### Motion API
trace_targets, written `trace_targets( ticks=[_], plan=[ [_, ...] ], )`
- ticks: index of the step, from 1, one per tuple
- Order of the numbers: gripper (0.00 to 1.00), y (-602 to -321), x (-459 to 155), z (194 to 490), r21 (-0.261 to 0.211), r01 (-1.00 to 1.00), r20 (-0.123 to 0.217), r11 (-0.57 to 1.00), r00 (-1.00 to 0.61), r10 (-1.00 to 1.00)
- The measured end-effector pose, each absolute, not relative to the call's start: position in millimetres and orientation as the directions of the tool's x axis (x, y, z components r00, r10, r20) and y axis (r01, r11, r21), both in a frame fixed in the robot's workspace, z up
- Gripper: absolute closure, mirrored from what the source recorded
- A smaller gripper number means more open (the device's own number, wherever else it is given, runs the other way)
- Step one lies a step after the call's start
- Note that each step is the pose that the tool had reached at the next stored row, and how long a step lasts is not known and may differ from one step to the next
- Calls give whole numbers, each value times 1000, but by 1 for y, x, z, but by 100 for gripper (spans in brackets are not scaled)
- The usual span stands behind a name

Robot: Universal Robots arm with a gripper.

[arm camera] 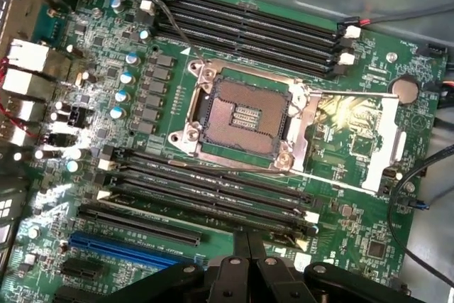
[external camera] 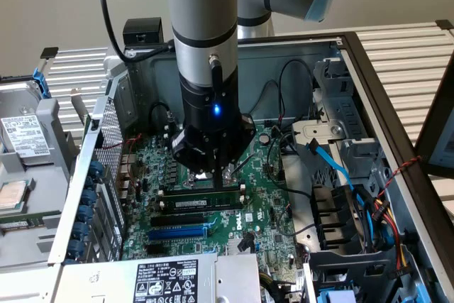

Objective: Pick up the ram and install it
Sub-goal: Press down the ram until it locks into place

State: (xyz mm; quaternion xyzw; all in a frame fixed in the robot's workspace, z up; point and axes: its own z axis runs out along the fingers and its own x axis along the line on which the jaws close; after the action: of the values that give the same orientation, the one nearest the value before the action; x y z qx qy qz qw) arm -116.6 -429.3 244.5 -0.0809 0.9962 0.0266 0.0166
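Note:
The ram (external camera: 202,203), a thin green stick with a white label, stands on edge in one of the long black slots (external camera: 191,216) on the green motherboard (external camera: 266,211). My gripper (external camera: 213,173) hangs just behind and above it, over the slot row. In the wrist view its two fingers (arm camera: 242,245) are pressed together, and the gripper (arm camera: 248,235) sits right above the nearer bank of black slots (arm camera: 206,189). Nothing shows between the fingers. Whether the tips touch the ram's top edge I cannot tell.
An empty CPU socket (arm camera: 241,115) with its open latch frame (arm camera: 355,136) lies between two slot banks. A blue slot (external camera: 177,232) sits in front of the black ones. Blue and black cables (external camera: 333,168) and the drive cage (external camera: 355,225) crowd the exterior view's right.

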Motion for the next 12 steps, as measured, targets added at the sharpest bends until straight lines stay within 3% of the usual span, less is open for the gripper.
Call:
trace_targets(
  ticks=[12],
  plan=[
    [88, -429, -116, 242, 50, 54, -37, 997, -998, 56]
  ],
)
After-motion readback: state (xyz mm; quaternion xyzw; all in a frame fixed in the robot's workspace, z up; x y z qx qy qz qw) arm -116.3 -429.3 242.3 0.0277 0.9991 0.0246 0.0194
